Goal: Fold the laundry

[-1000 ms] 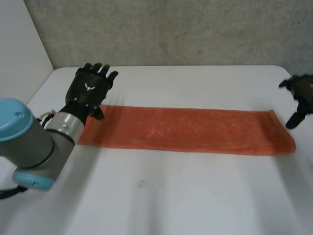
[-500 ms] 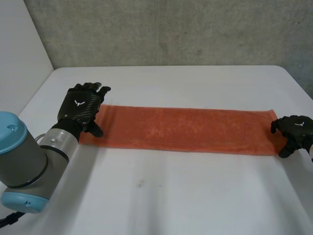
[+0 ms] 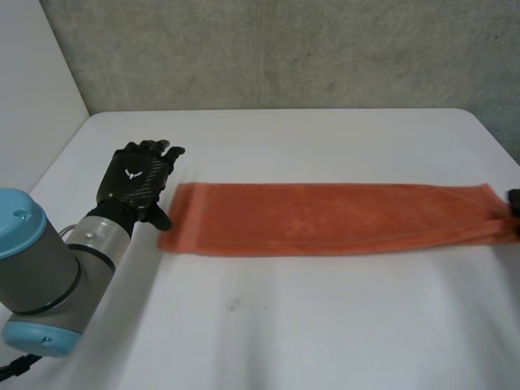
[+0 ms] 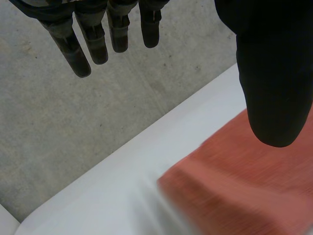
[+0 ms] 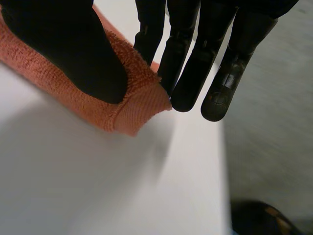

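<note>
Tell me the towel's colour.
The towel is plain orange-red, no pattern; the head view shows it best.

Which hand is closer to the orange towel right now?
Right. The right hand pinches one end of the towel between thumb and fingers; the left hand is open just beside the opposite end, holding nothing.

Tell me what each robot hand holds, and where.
Right robot hand pinches the orange towel by its end; left robot hand is open, holding nothing.
</note>
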`<action>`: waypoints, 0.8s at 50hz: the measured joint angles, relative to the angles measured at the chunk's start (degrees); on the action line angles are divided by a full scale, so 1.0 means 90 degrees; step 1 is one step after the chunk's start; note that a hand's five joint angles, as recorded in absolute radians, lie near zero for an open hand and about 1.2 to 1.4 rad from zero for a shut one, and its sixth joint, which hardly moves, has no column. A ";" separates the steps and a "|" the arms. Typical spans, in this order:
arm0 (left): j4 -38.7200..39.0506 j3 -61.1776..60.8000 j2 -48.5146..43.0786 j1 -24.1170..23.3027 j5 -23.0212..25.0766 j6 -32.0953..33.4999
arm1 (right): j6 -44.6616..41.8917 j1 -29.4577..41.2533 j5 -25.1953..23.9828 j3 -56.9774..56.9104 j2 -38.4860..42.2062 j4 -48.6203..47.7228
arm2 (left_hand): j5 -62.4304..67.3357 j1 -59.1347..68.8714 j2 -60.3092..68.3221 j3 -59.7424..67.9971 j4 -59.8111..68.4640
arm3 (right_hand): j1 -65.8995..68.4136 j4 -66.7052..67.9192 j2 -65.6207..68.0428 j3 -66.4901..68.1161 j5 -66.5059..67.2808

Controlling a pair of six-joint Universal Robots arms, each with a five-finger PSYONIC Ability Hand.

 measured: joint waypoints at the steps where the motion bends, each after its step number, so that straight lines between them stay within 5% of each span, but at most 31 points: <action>1: 0.0000 0.0000 0.0002 0.0000 -0.0001 0.0000 | -0.0049 -0.0026 0.0092 -0.0052 0.0006 0.0001 | 0.0000 0.0000 0.0000 0.0001 0.0000 | 0.0000 0.0000 0.0000 0.0000 0.0000; 4: 0.0002 0.0003 0.0011 0.0002 -0.0005 0.0004 | -0.0434 -0.0169 0.0681 -0.0466 0.0037 0.0026 | 0.0000 0.0000 0.0000 0.0001 0.0000 | 0.0001 0.0016 -0.0001 -0.0001 0.0032; 10: 0.0004 0.0007 0.0021 0.0007 -0.0024 0.0008 | -0.0576 0.0137 0.0956 -0.0960 -0.0004 0.0039 | 0.0000 0.0000 0.0000 0.0000 0.0000 | 0.0001 0.0016 0.0000 -0.0001 0.0076; 22: 0.0005 0.0008 0.0034 0.0026 -0.0046 0.0011 | -0.0287 0.3051 0.0846 -0.1843 -0.0144 -0.0006 | 0.0000 0.0000 0.0000 0.0000 0.0000 | 0.0001 0.0016 0.0000 -0.0001 0.0096; 29: 0.0005 0.0009 0.0037 0.0028 -0.0048 0.0018 | -0.0301 0.5398 0.0292 -0.2556 0.0536 -0.0051 | 0.0000 0.0000 0.0000 0.0001 0.0000 | 0.0001 0.0016 0.0000 -0.0001 0.0097; 40: 0.0006 0.0006 0.0042 0.0028 -0.0055 0.0019 | -0.0783 0.6864 -0.0104 -0.3023 0.1982 0.0070 | 0.0000 0.0000 0.0000 0.0001 0.0000 | -0.0074 -0.0113 -0.0123 -0.0128 0.0047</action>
